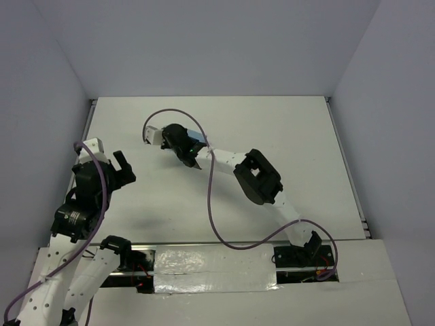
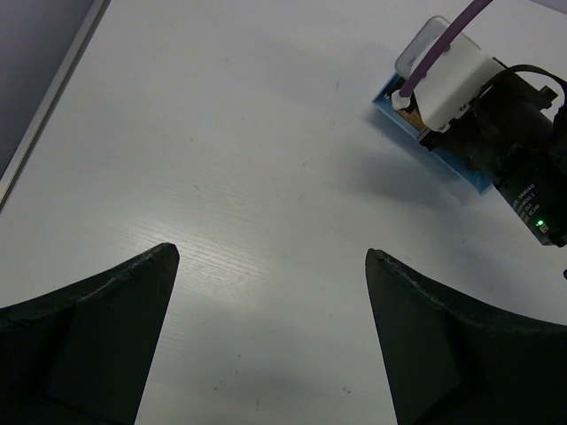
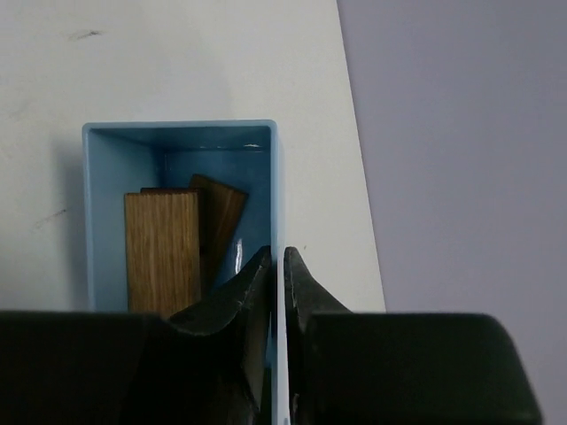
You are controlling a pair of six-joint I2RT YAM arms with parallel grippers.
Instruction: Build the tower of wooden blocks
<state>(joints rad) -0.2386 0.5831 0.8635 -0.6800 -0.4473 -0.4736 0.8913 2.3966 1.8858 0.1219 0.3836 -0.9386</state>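
Observation:
In the right wrist view a light blue box (image 3: 182, 133) holds a tan wood block (image 3: 161, 248) and a darker brown block (image 3: 221, 217) behind it. My right gripper (image 3: 277, 261) is shut on the box's right wall, one finger inside and one outside. In the top view the right gripper (image 1: 192, 157) sits over the box (image 1: 197, 138) at the table's middle back. My left gripper (image 2: 270, 257) is open and empty above bare table; in the top view it (image 1: 122, 166) is at the left. No tower shows. The box (image 2: 390, 104) also shows in the left wrist view.
The white table (image 1: 272, 129) has walls on the left, back and right. A purple cable (image 1: 217, 204) loops from the right wrist over the table to the arm's base. The arm mounts (image 1: 204, 261) line the near edge.

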